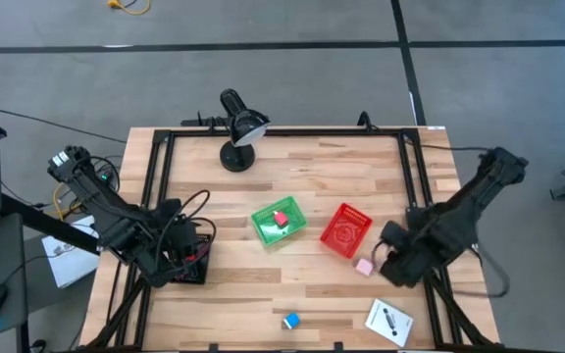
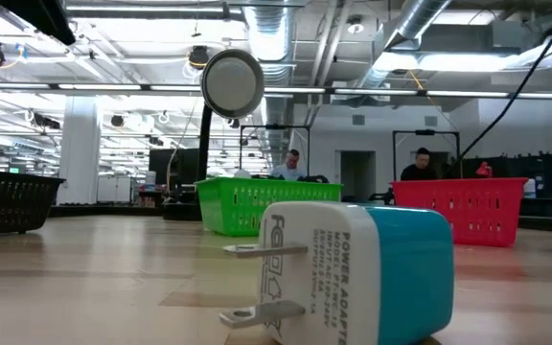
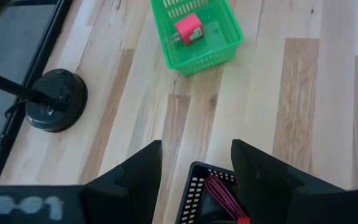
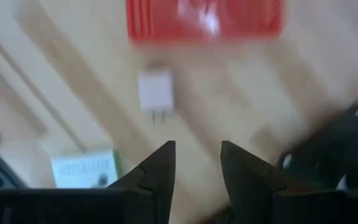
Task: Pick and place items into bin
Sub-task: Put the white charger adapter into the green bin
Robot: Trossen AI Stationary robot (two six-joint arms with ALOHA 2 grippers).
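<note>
My left gripper (image 3: pixel 196 149) is open above a black basket (image 1: pixel 189 267) at the table's left, which holds a maroon cord (image 3: pixel 221 194). A green basket (image 1: pixel 279 222) in the middle holds the red-pink block (image 3: pixel 189 28). The red basket (image 1: pixel 346 229) stands to its right. My right gripper (image 4: pixel 197 149) is open, just right of the pale pink cube (image 1: pixel 365 266), which lies on the table with its prongs (image 4: pixel 159 115) toward the gripper. The blue cube (image 1: pixel 290 321), a plug adapter (image 2: pixel 353 278), lies near the front edge. The white card (image 1: pixel 388 321) lies to its right.
A black stand with a round base (image 1: pixel 235 155) and a round head (image 2: pixel 233 84) sits at the far edge. Black frame rails (image 1: pixel 155 176) run along the table's sides. Bare wood lies between the baskets and the near edge. People (image 2: pixel 292 165) sit in the room beyond.
</note>
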